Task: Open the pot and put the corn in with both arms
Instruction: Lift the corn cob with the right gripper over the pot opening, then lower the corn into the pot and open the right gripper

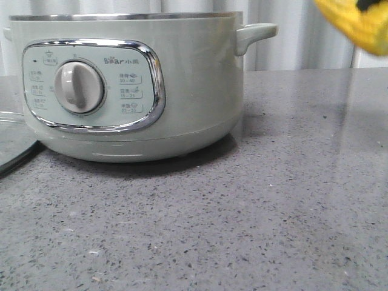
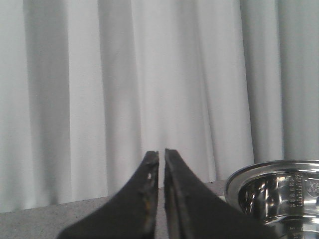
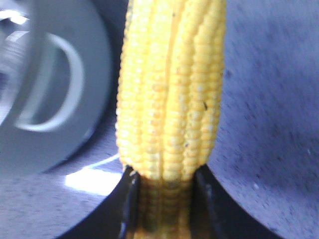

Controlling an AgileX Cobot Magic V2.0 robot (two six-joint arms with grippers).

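- Pot (image 1: pixel 182 85) stands uncovered on the grey speckled table (image 1: pixel 273 212); steel rim bare along the top.
- Control panel (image 1: pixel 94 85) on the pot's front: "Bear" logo readable beside small characters; dial (image 1: pixel 77 86) in the middle; time figures around the dial too small to read with certainty.
- Glass lid (image 1: pixel 12 142) lies flat on the table, just left of the pot.
- Corn (image 3: pixel 169 99) is clamped at its lower end between the right end effector's (image 3: pixel 167 199) fingers, held in the air to the pot's right, above handle height.
- Left end effector (image 2: pixel 161 159) nearly closed, a thin slit between the fingers, empty; the pot's steel inner wall shows beside it.
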